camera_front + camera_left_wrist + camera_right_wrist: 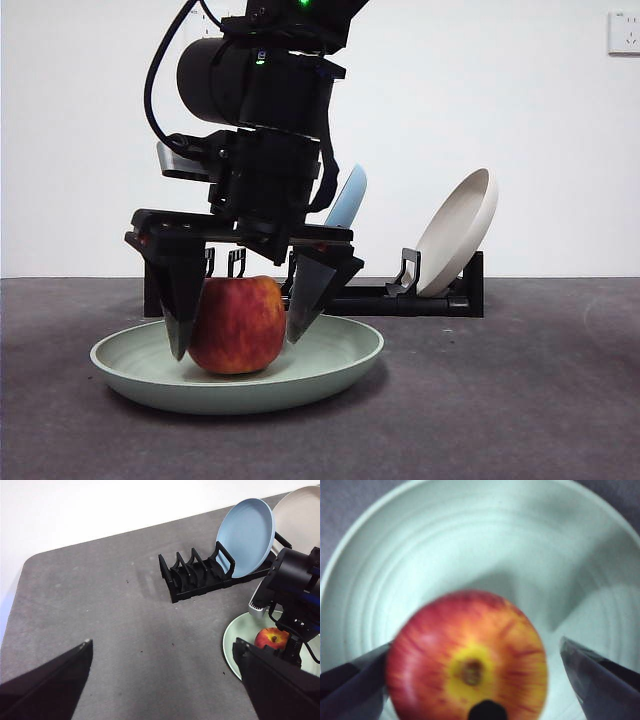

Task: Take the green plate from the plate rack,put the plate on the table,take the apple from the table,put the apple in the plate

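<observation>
Your right gripper (243,318) straddles the apple (237,324) with jaws spread apart, one clearly off the fruit, because it already sits inside the green plate (330,360).

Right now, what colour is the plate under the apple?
Pale sage green plate, clearest in the right wrist view, under the apple.

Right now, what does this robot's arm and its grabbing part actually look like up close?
The right gripper is all black: a chunky cylinder-shaped body above a flat crossbar, with two wedge-shaped fingers tapering to points. A black cable loops along one side, a silver-grey block is mounted beside the wrist, and small green lights glow near the top. The left gripper shows only two black fingers.
</observation>
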{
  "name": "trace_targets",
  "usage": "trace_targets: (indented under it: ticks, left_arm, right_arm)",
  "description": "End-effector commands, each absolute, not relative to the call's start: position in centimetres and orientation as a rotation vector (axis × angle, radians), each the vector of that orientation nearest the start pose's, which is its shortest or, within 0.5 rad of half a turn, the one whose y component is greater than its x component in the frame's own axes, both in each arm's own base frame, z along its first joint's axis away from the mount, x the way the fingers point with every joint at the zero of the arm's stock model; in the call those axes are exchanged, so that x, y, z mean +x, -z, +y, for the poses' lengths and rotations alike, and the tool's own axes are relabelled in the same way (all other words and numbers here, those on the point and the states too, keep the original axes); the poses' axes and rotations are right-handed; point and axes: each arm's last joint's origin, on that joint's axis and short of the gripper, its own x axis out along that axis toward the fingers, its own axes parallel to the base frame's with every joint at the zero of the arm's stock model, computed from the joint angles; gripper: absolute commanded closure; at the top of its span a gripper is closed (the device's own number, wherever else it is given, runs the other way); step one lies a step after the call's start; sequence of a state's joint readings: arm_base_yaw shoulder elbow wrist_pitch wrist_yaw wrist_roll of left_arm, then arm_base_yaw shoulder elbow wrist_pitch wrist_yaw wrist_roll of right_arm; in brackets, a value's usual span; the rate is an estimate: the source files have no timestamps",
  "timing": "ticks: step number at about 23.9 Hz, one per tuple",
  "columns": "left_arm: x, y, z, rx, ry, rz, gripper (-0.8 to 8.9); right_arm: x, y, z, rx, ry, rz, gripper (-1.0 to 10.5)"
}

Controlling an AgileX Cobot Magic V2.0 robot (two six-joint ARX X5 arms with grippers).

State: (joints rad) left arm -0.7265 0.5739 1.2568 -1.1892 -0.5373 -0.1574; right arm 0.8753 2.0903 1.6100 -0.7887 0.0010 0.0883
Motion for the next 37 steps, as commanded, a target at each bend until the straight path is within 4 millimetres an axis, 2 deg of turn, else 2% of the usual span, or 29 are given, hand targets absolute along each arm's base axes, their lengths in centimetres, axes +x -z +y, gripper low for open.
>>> trace_targets:
  ticks: [1, 5, 10, 12, 16, 19, 21, 23, 25, 29, 34, 37]
  left_arm:
    - [3.4, -40.3, -1.1, 0.110, 0.172, 0.427, 3.46]
    - [3.7, -40.4, -1.4, 0.094, 0.190, 0.426, 3.46]
    - [4.7, -40.7, -2.4, 0.078, 0.223, 0.419, 3.47]
    - [5.3, -40.8, -3.0, 0.091, 0.222, 0.423, 3.64]
    - [6.8, -40.8, -4.3, 0.148, 0.227, 0.439, 5.87]
    - [7.9, -40.8, -5.3, 0.208, 0.237, 0.441, 8.18]
    - [8.6, -40.9, -5.9, 0.238, 0.246, 0.429, 8.23]
    - [9.1, -41.0, -6.3, 0.255, 0.255, 0.409, 8.22]
    - [9.4, -41.2, -6.6, 0.257, 0.258, 0.387, 8.23]
    - [9.4, -40.5, -6.6, 0.256, 0.254, 0.375, 8.23]
    - [8.5, -37.7, -5.9, 0.202, 0.282, 0.348, 8.22]
    - [8.5, -37.2, -6.0, 0.200, 0.292, 0.405, 8.16]
  right_arm:
    - [27.5, -19.2, 32.2, -0.469, -0.693, 1.179, 3.8]
    - [27.2, -22.3, 31.3, -0.435, -0.701, 1.121, 3.8]
    - [25.6, -27.8, 29.1, -0.402, -0.718, 1.037, 3.9]
    - [24.9, -30.0, 27.9, -0.386, -0.723, 0.993, 4.2]
    - [23.3, -34.2, 25.1, -0.350, -0.728, 0.903, 5.9]
    - [22.1, -36.9, 22.6, -0.335, -0.722, 0.845, 7.9]
    - [21.3, -38.4, 20.7, -0.340, -0.716, 0.813, 9.3]
    - [20.4, -39.8, 19.0, -0.338, -0.705, 0.781, 9.6]
    - [19.9, -40.7, 17.5, -0.319, -0.683, 0.758, 9.6]
    - [18.2, -42.8, 12.3, -0.264, -0.566, 0.643, 9.6]
    - [15.8, -41.4, 8.2, -0.202, -0.460, 0.560, 9.6]
    - [15.6, -41.6, 7.7, -0.173, -0.431, 0.548, 9.6]
